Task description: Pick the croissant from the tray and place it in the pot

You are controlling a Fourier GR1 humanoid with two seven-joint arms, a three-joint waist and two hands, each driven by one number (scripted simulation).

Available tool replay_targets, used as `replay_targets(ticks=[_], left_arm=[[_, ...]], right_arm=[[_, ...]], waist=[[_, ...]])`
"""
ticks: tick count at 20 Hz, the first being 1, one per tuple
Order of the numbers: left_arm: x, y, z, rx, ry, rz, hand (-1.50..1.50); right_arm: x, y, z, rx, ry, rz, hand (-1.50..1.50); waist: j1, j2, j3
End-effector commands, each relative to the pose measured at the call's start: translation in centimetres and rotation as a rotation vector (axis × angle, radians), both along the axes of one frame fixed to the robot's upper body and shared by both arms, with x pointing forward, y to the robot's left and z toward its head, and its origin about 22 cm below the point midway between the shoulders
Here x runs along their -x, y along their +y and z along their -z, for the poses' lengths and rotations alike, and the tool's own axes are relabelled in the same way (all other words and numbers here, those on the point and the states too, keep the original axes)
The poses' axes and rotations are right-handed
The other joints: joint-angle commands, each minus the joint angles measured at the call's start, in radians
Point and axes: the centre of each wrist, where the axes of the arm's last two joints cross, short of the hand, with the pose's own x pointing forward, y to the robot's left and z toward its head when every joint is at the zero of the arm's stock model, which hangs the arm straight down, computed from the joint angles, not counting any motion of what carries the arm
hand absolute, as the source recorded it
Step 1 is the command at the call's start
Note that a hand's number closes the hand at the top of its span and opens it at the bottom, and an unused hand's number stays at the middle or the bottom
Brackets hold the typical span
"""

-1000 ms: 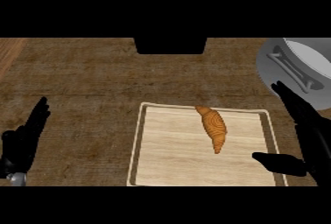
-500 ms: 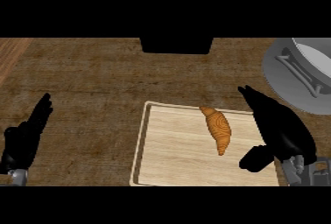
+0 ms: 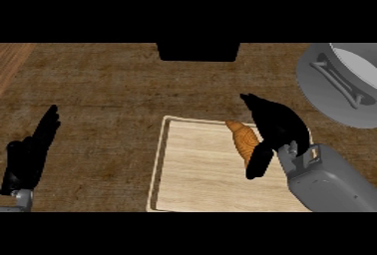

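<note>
An orange-brown croissant point(image 3: 243, 138) lies lengthwise on the right half of the pale wooden tray point(image 3: 195, 174). My right hand point(image 3: 276, 127) hovers right over it, fingers straight and pointing away, thumb hanging down beside the croissant's near end, which it hides. The grey pot point(image 3: 346, 82) with its long handle sits at the right edge, cut off by the view. My left hand point(image 3: 31, 152) rests open at the left edge, fingers up.
A dark wooden counter point(image 3: 110, 89) carries everything. A black block point(image 3: 197, 51) stands at the far middle edge. A lighter wood strip point(image 3: 11, 60) shows at the far left.
My right hand has moved left and forward from the tray's right rim to above the croissant, with its grey forearm now in view. The left hand stays put.
</note>
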Motion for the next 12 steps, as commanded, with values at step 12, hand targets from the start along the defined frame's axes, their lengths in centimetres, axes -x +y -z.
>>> replay_targets(ticks=[12], left_arm=[[0.1, 0.9, 0.8, 0.001, -0.006, -0.017, 0.00]], right_arm=[[-2.9, 4.1, 3.0, 0.238, 0.172, 0.075, -1.50]], waist=[[-0.017, -0.001, 0.001]])
